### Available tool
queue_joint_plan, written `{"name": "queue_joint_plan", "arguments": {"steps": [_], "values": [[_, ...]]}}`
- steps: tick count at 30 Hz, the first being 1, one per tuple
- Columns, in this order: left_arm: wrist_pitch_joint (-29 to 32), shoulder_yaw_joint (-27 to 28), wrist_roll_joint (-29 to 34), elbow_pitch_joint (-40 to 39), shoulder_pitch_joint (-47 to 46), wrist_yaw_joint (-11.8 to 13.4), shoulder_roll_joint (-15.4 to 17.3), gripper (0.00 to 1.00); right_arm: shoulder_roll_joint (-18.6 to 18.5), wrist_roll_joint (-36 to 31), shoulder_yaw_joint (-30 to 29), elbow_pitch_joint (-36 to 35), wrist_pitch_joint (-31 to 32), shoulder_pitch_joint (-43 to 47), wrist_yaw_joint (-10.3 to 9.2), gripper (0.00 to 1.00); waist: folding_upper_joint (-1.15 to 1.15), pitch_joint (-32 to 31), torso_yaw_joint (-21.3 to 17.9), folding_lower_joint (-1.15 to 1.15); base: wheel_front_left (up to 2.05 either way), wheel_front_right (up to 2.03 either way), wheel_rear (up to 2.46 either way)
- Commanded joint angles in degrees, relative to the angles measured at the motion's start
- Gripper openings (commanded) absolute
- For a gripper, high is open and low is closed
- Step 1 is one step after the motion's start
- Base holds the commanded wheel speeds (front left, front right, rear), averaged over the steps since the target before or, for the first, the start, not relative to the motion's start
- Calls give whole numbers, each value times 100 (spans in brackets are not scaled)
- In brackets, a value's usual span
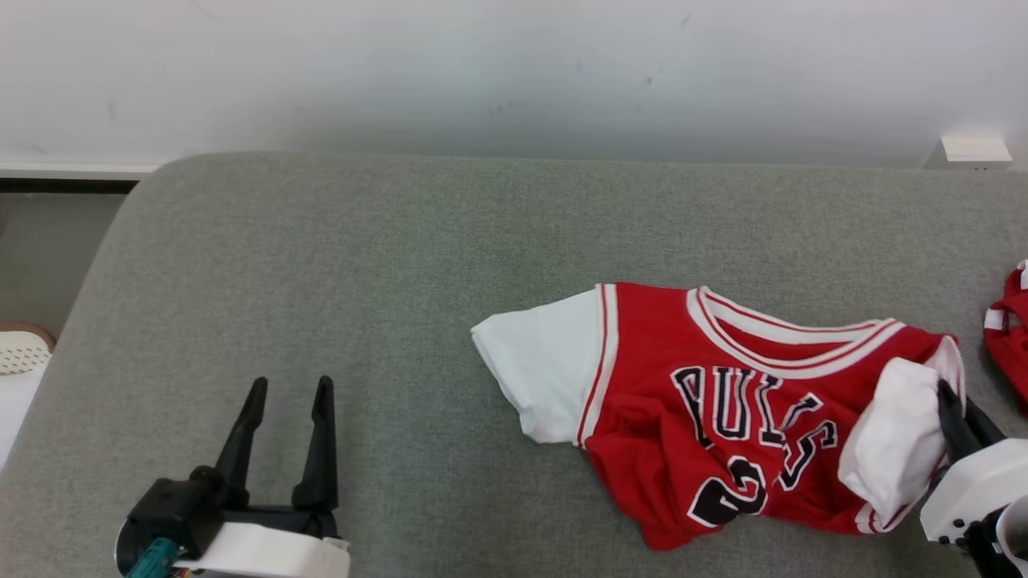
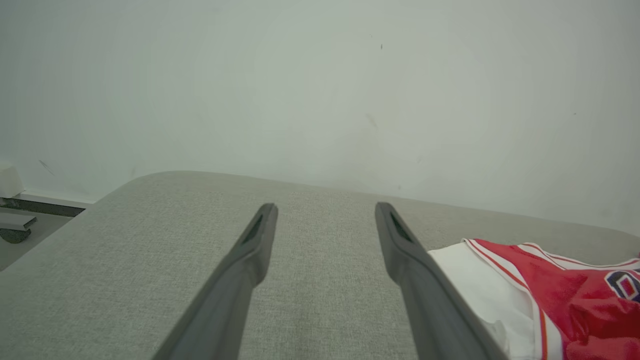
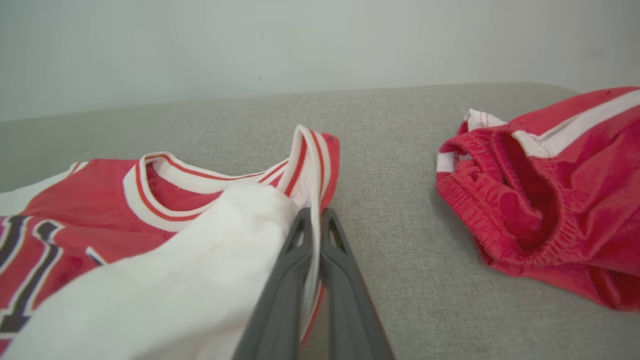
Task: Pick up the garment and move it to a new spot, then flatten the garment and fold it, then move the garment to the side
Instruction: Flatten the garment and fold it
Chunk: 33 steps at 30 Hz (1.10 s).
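Note:
A red basketball jersey with white sleeves and black lettering lies rumpled on the grey cushion, right of centre. My right gripper is at the jersey's right shoulder, shut on the jersey's red-and-white trimmed edge, which runs between the two dark fingers; the white sleeve is bunched to their left. My left gripper is held up at the front left, open, with bare cushion between its fingers. In the left wrist view the jersey's other white sleeve lies just right of the right finger, apart from it.
A pair of red shorts with white stripes lies on the cushion right of the jersey, also at the head view's right edge. A white wall rises behind the cushion. The cushion's left edge drops to the floor.

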Motion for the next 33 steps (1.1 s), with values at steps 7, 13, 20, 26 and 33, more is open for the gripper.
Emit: {"name": "queue_joint_plan", "arguments": {"steps": [7,13,20,26,33], "values": [[-2,-24,6,116,-55,-58,19,100,202,-299,-448,319,-555,-68,-13,100,0,-52,-18,-1,0,0,0],[-2,-55,-42,197,40,-73,18,100,318,-331,-249,-107,-1151,-2,-13,100,0,-294,3,-1,0,0,0],[-2,-157,-103,231,90,-25,18,100,167,-267,319,-404,-1165,145,-13,100,0,-466,60,-1,0,0,0],[-2,-223,-135,193,10,-22,18,100,-184,48,1030,-293,-855,-437,-13,100,0,-369,182,-1,0,0,0],[-2,-317,-281,200,-183,-2,18,100,-726,860,1922,532,-94,-1625,-13,100,0,-9,561,-1,0,0,0]]}}
